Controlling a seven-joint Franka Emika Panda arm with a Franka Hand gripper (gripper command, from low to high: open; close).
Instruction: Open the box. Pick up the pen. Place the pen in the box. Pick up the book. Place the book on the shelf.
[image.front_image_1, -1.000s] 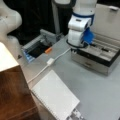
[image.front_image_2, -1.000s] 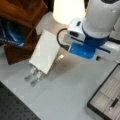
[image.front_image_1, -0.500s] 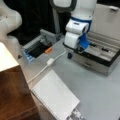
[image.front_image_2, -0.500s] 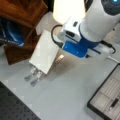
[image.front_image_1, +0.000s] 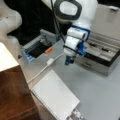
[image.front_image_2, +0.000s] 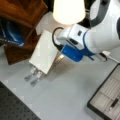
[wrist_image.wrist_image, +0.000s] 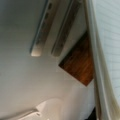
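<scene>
In a front view the box (image.front_image_1: 100, 56) stood open at three o'clock, its pale compartmented inside exposed, so the opening step was done. A thin dark object lay in one compartment and was probably the pen, though that could not be confirmed there. The book (image.front_image_1: 56, 96) lay flat on the table at six o'clock, just beside the shelf (image.front_image_1: 12, 92) at eight o'clock and not on it, so the last two steps remained. The gripper (image.front_image_1: 69, 60) hung low over the bare table near the centre, between box and book and touching neither; its jaws were apart. In a front view the pen (image.front_image_2: 113, 103) lay in a compartment of the open box at five o'clock, so placing it was judged complete. The book (image.front_image_2: 45, 51) lay at ten o'clock, with the wrist leaning over its near edge. In the wrist view the book's edge (wrist_image.wrist_image: 100, 60) ran along three o'clock, with brown shelf wood beside it at the centre.
</scene>
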